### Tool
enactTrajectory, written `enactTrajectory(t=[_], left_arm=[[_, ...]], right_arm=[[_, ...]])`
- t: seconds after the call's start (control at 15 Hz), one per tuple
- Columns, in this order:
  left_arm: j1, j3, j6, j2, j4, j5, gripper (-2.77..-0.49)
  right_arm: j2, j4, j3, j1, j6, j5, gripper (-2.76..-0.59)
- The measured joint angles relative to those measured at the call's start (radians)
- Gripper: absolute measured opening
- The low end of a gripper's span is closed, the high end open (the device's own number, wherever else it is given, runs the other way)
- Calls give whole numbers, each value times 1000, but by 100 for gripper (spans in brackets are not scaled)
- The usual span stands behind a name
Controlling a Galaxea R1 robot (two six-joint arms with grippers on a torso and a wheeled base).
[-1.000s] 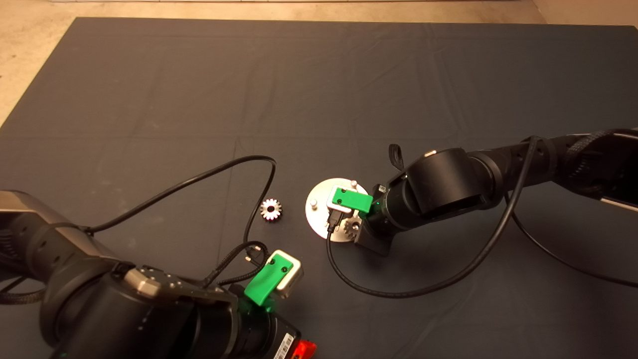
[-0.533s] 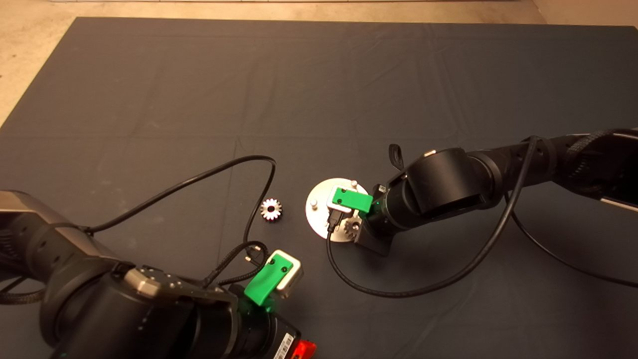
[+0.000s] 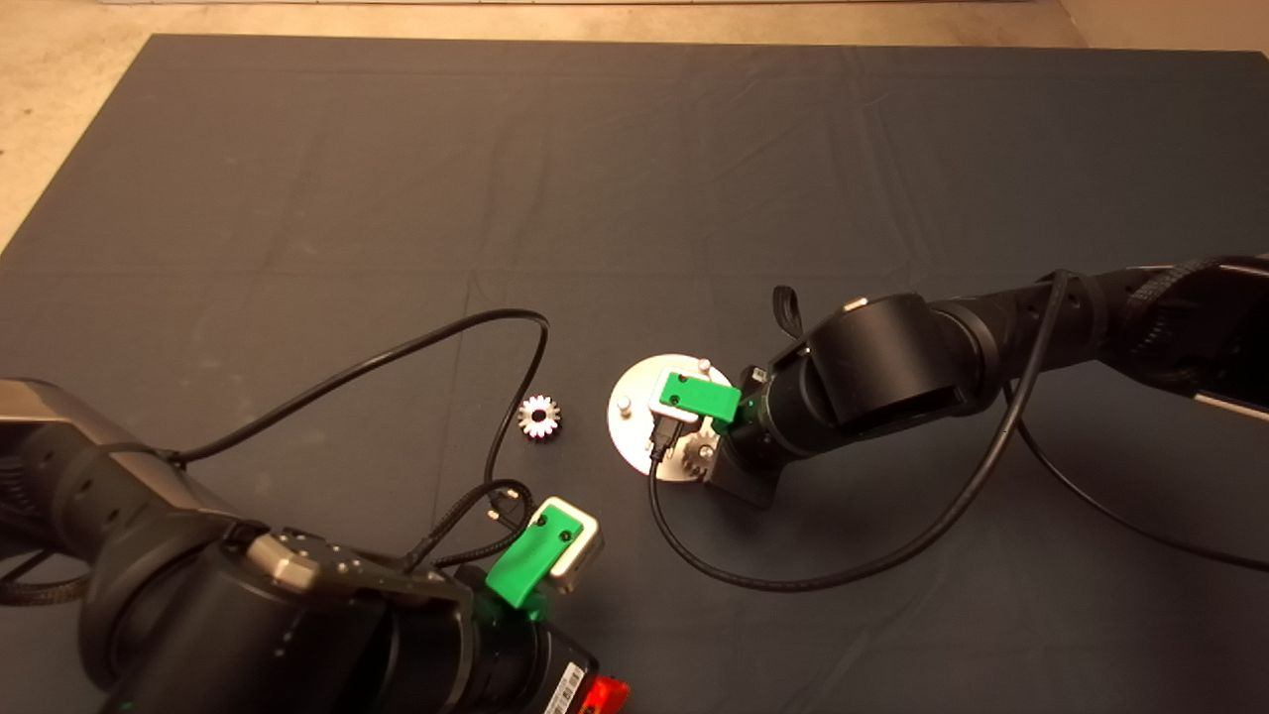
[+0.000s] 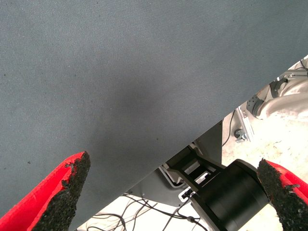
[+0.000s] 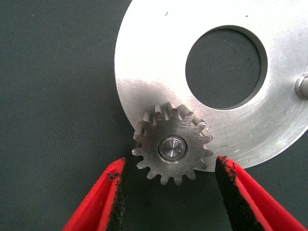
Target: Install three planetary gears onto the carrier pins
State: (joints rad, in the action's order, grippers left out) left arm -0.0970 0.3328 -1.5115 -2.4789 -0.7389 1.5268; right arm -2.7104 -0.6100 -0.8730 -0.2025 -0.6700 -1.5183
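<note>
The shiny round carrier disc (image 3: 634,426) lies mid-mat, with two bare carrier pins (image 3: 624,405) (image 3: 704,364) showing. One planetary gear (image 5: 173,144) sits on the third pin (image 5: 172,147) at the disc's (image 5: 154,62) rim, also seen in the head view (image 3: 700,457). My right gripper (image 5: 171,168) is open, its fingers on either side of that gear and apart from it. A second gear (image 3: 538,416) lies on the mat left of the disc. No third gear shows. My left gripper (image 3: 545,560) is parked at the lower left, open and empty (image 4: 173,166).
A black cable (image 3: 397,357) loops over the mat left of the loose gear. Another cable (image 3: 843,575) curves below the right arm. The left wrist view looks over the mat's edge (image 4: 192,139) at the robot's base and the floor.
</note>
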Motion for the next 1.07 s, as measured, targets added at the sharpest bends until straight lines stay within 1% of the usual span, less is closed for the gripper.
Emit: enactTrajectory(t=[0.07, 0.2, 0.27, 0.33, 0.4, 0.47, 0.6, 0.67, 0.73, 0.8, 0.87, 0.93, 1.0, 1.07], left_arm=[[0, 0, 0, 0, 0, 0, -76], [0, 0, 0, 0, 0, 0, -76], [0, 0, 0, 0, 0, 0, -76], [0, 0, 0, 0, 0, 0, -76], [0, 0, 0, 0, 0, 0, -76], [0, 0, 0, 0, 0, 0, -76], [0, 0, 0, 0, 0, 0, -76], [0, 0, 0, 0, 0, 0, -76], [0, 0, 0, 0, 0, 0, -76], [0, 0, 0, 0, 0, 0, -76], [0, 0, 0, 0, 0, 0, -76], [0, 0, 0, 0, 0, 0, -76], [0, 0, 0, 0, 0, 0, -76], [0, 0, 0, 0, 0, 0, -76]], right_arm=[[0, 0, 0, 0, 0, 0, -205], [0, 0, 0, 0, 0, 0, -188], [0, 0, 0, 0, 0, 0, -176], [0, 0, 1, 0, 0, 0, -175], [0, 0, 5, 0, 0, 0, -170], [0, 0, 12, 0, 0, 0, -159], [1, 0, 26, 0, 0, 0, -155], [1, 0, 34, 0, 0, 2, -148], [1, 0, 44, 0, -1, 6, -146], [1, 0, 59, -1, -11, 16, -143], [1, 0, 84, -7, -24, 27, -132], [1, 1, 101, -26, -40, 38, -131], [7, 1, 109, -72, -64, 46, -131], [24, 0, 109, -123, -73, 50, -131]])
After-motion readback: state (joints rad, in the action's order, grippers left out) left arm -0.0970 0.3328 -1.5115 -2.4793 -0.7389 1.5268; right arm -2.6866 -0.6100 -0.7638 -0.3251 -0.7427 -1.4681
